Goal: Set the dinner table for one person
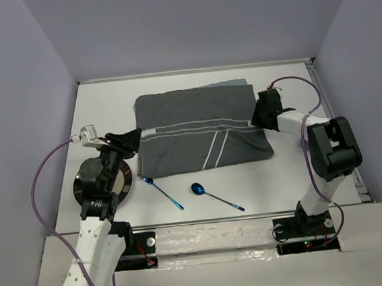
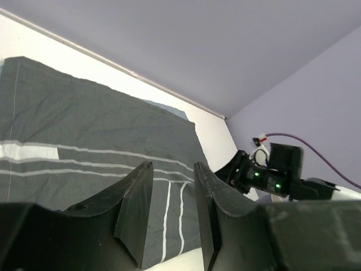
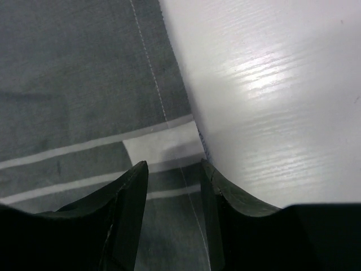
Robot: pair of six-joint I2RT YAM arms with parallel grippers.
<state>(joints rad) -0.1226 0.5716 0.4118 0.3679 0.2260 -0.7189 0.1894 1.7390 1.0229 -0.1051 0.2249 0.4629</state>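
On the large glossy white rectangular tabletop [image 1: 106, 104] lies a dark grey striped cloth mat [image 1: 196, 125]. The left tool [image 2: 172, 169] and right tool [image 3: 174, 166], both slightly spread, are at its opposite edges.

Plain lavender walls [image 1: 186, 22] on three sides — soft, even light.

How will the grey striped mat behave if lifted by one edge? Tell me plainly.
Likely floppy: the mat shows wrinkles and soft creases, so lifted by one edge it would probably sag and drape. Probably light: it is thin cloth lying flat on the dinner table. Pushed, it may bunch rather than slide whole.
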